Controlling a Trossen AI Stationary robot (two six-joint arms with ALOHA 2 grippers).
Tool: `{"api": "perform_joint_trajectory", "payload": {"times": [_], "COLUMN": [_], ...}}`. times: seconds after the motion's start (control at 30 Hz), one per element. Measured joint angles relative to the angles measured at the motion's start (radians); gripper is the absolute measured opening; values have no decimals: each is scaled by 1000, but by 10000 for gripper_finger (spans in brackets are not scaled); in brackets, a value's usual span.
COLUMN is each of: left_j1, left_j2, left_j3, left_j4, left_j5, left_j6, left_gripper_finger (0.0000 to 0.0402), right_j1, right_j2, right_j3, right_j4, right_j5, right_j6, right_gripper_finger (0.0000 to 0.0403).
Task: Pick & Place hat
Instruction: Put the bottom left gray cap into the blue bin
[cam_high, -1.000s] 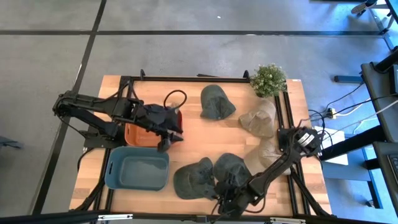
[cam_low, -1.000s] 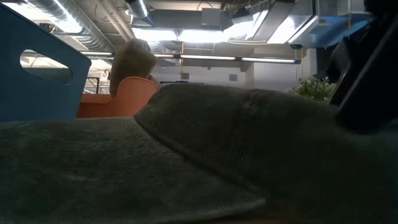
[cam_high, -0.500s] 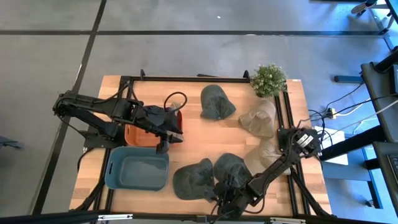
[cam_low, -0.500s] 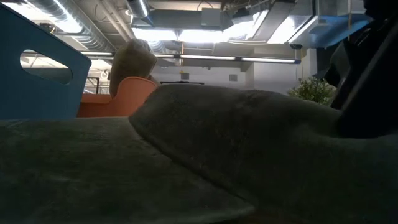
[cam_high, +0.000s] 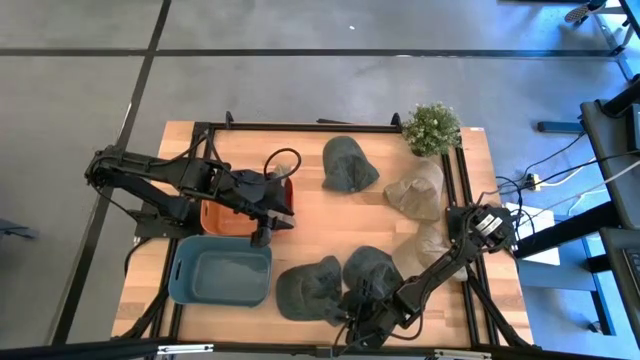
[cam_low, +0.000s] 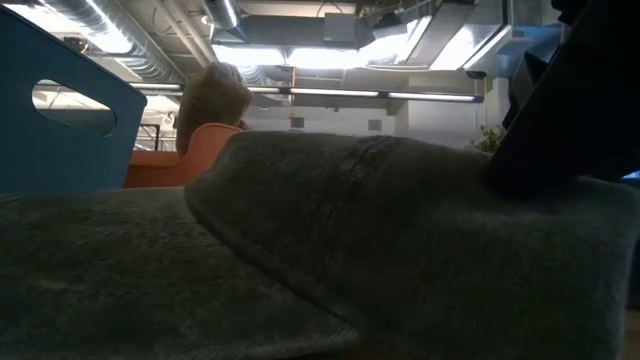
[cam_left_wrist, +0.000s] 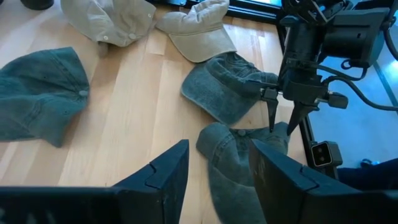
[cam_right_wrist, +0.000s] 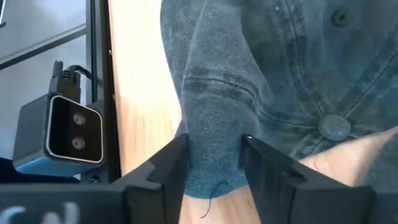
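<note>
A green hat lies flat on the table by its near edge, and it fills the low view. My right gripper stands over that hat's right side, closing on its cloth; the left wrist view shows its fingers pointing down. My left gripper hovers open at the near right corner of the orange bin, holding nothing. A beige hat sticks up out of that bin. My right gripper has the green hat's crown at its right edge between the two part-open fingers. The fingers come from above, pointing down. A ridge of cloth is bunched between them. The hat sits on the table.
A second green hat lies right beside the one at my right gripper. A third green hat and two beige hats lie farther off. A blue bin sits left of the hat at my right gripper. A potted plant stands at the far right corner.
My right gripper has moved a little toward the table's left edge, and the green hat has slid that way with it. In the low view its crown has shifted left and stands larger.
</note>
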Motion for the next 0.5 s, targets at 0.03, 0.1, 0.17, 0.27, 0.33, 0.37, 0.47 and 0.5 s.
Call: {"api": "perform_joint_trajectory", "payload": {"times": [0.03,0.1,0.17,0.27,0.33,0.37,0.47,0.5], "left_j1": [0,0,0,0,0,0,0,0], "left_j2": [0,0,0,0,0,0,0,0], "left_j3": [0,0,0,0,0,0,0,0], "left_j4": [0,0,0,0,0,0,2,2], "left_j5": [0,0,0,0,0,0,0,0], "left_j6": [0,0,0,0,-1,-4,-9,-10], "left_gripper_finger": [160,159,160,161,160,159,157,156], "right_j1": [0,0,0,0,0,0,-6,-11], "right_j2": [0,0,0,0,0,0,0,0], "right_j3": [0,0,0,0,5,18,99,138], "right_j4": [0,-7,-16,-19,-32,-59,-215,-299], "right_j5": [0,0,2,3,3,4,11,11], "right_j6": [0,-1,-1,-1,-28,-61,-166,-203], "right_gripper_finger": [139,117,91,43,16,13,15,15]}}
